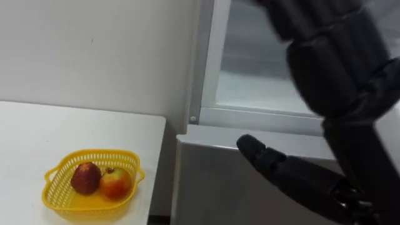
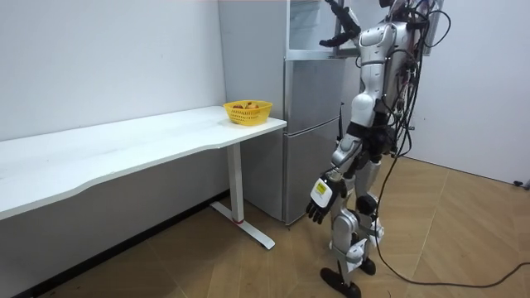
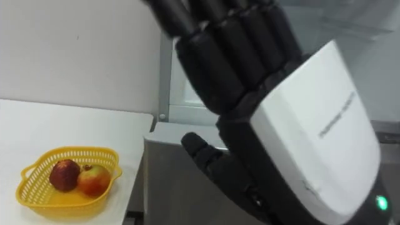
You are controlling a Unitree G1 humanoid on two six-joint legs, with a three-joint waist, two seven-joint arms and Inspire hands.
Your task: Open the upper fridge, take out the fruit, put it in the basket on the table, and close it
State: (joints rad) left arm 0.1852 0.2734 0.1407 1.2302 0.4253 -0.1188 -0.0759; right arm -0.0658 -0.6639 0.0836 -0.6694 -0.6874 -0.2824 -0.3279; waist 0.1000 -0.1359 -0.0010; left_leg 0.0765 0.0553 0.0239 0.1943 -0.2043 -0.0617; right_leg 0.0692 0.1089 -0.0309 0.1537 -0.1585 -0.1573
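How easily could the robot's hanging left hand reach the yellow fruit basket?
Probably yes: the left hand hangs free, holding nothing, and the basket sits uncovered at the table corner on that side, with nothing between.

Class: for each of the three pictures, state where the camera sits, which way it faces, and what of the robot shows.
Left eye view: on the head, looking down at the fridge and yellow basket; right robot hand raised close ahead.
Right eye view: beside it, same scene; that hand's back looms large.
Room view: standing off in the room, facing the fridge and white table; most of the robot, left robot hand hanging low.
All three share basket, fridge, raised hand.
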